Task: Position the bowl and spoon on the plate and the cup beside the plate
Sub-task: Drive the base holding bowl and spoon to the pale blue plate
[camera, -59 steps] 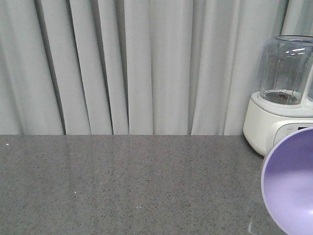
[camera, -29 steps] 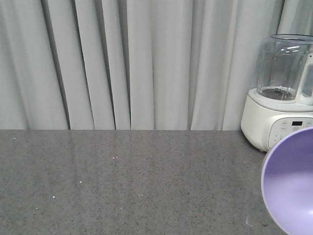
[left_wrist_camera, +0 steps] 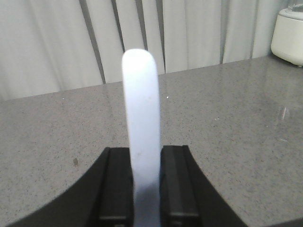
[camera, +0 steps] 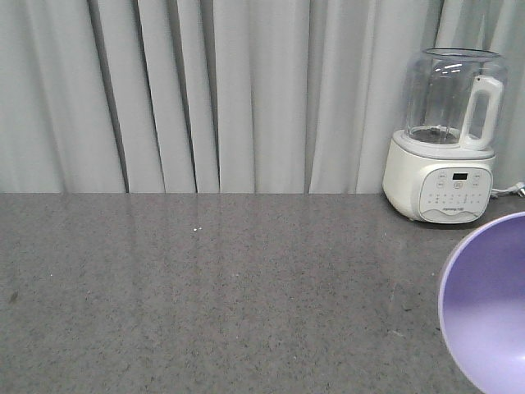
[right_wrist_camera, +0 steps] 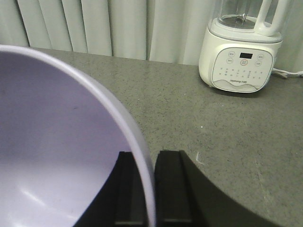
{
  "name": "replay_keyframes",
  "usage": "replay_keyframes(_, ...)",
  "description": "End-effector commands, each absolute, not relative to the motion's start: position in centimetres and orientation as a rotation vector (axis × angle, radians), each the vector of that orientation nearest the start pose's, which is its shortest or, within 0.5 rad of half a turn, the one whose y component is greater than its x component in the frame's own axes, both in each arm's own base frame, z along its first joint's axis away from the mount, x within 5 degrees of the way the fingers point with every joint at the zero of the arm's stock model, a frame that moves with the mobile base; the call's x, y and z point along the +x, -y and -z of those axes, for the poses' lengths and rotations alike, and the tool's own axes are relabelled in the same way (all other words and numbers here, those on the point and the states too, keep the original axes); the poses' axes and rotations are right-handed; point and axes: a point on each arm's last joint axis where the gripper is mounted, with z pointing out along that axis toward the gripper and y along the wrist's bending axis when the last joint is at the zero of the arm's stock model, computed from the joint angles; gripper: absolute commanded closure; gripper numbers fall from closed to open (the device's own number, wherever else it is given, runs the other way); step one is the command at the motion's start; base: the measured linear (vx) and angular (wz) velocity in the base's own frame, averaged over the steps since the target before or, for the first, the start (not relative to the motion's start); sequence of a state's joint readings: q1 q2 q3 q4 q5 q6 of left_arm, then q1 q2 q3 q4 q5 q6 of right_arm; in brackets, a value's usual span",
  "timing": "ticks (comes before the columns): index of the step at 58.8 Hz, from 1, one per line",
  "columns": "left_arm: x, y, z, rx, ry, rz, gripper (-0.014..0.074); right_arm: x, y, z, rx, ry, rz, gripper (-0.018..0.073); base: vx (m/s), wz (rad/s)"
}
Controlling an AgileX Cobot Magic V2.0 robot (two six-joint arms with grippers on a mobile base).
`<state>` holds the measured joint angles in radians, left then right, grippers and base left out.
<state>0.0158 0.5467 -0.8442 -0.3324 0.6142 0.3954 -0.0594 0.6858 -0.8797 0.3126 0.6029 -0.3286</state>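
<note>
My left gripper (left_wrist_camera: 144,156) is shut on the pale bluish-white spoon (left_wrist_camera: 141,118), whose broad handle sticks up and forward between the black fingers. My right gripper (right_wrist_camera: 147,161) is shut on the rim of the lavender bowl (right_wrist_camera: 57,142), one finger inside it and one outside. The bowl (camera: 492,304) fills the lower right corner of the front view, tilted with its hollow facing the camera. The plate and the cup are out of view.
A white blender with a clear jug (camera: 443,131) stands at the back right of the grey speckled counter (camera: 205,287), against a pale pleated curtain (camera: 205,90). Its base shows in the right wrist view (right_wrist_camera: 241,61).
The front view has swung: the blender has slid left and fully into view, and the counter's back edge sits higher in the frame. The bowl stays in the same corner.
</note>
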Motion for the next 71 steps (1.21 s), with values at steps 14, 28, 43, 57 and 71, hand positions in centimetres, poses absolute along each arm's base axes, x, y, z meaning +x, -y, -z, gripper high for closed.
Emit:
replay_keyframes(14, 9.1, 1.52, -41.29, 0.2, -1.664, 0.075, 0.0593, 12.64, -0.67, -41.34, -0.1, -1.744, -0.062, 0.0568, -0.3, 0.02)
replay_keyframes(28, 9.1, 1.52, -41.29, 0.2, -1.664, 0.075, 0.0593, 12.64, -0.67, -41.34, -0.1, -1.744, -0.062, 0.0568, -0.26, -0.1)
replay_keyframes(43, 9.1, 1.52, -41.29, 0.2, -1.664, 0.075, 0.0593, 12.64, -0.67, -41.34, -0.1, -1.744, -0.062, 0.0568, -0.19, -0.31)
replay_keyframes(57, 9.1, 1.52, -41.29, 0.2, -1.664, 0.075, 0.0593, 12.64, -0.67, -41.34, -0.1, -1.744, -0.062, 0.0568, -0.11, -0.52)
replay_keyframes(71, 9.1, 1.52, -41.29, 0.2, -1.664, 0.075, 0.0593, 12.64, -0.67, -41.34, -0.1, -1.744, -0.062, 0.0568, -0.06, -0.65)
